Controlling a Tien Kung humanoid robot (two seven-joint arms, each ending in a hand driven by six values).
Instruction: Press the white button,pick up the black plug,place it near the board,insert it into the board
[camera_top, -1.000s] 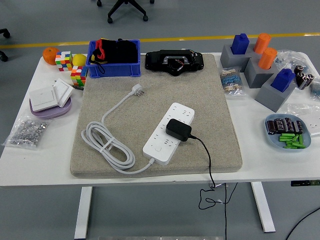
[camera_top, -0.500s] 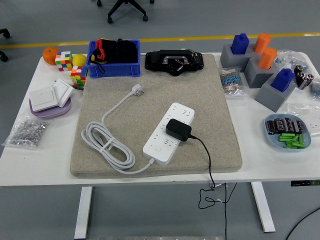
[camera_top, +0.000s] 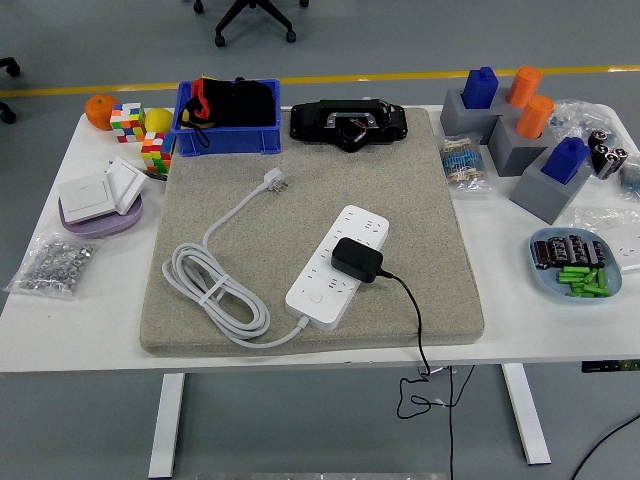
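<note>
The black plug (camera_top: 356, 259), a small rigid plastic adapter block, is seated on the white power strip (camera_top: 338, 265) at the middle of the grey felt mat (camera_top: 310, 190). It is judged light, hard and smooth, best gripped across its short flat sides, its thin cable (camera_top: 414, 315) trailing right of the strip. No robot hand is seen, so no finger state can be told.

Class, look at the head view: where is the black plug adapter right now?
The black plug adapter sits on the white power strip, around its middle, on the grey felt mat at table centre; its black cable trails off the mat's near edge.
</note>
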